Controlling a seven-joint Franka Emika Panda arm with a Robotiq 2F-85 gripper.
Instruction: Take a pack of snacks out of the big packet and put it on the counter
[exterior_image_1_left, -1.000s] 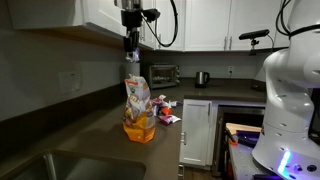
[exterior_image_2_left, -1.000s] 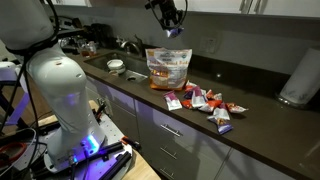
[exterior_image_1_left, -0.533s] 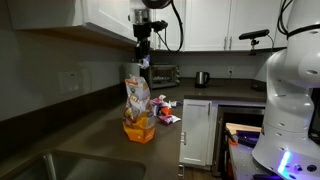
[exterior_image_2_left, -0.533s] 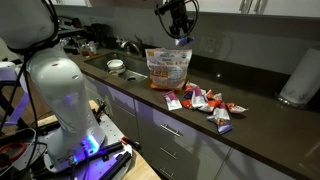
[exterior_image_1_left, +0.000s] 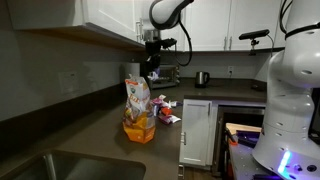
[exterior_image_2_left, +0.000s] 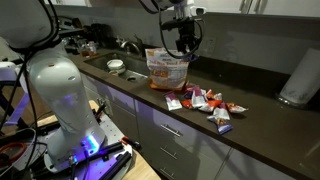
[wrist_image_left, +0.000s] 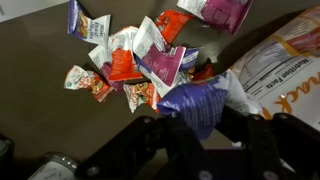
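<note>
The big packet (exterior_image_1_left: 138, 105) stands upright on the counter (exterior_image_1_left: 90, 135), white and red on top, orange at the bottom; it also shows in an exterior view (exterior_image_2_left: 167, 68) and at the right edge of the wrist view (wrist_image_left: 285, 60). My gripper (exterior_image_1_left: 150, 70) (exterior_image_2_left: 185, 48) hangs above and just beside the packet's top, on the side of the loose pile. In the wrist view it (wrist_image_left: 200, 125) is shut on a purple snack pack (wrist_image_left: 195, 100). Several small snack packs (wrist_image_left: 125, 60) (exterior_image_2_left: 205, 102) lie on the counter (wrist_image_left: 30, 60) below.
A steel sink (exterior_image_1_left: 70, 165) is set into the counter. A white bowl (exterior_image_2_left: 116, 67) sits in the sink, a paper towel roll (exterior_image_2_left: 297, 80) at the far end of the counter. A toaster oven (exterior_image_1_left: 163, 74) and a kettle (exterior_image_1_left: 201, 78) stand at the back. Cabinets hang overhead.
My gripper has moved sideways from straight over the big packet toward the loose pile and has come lower, carrying the purple pack with it.
</note>
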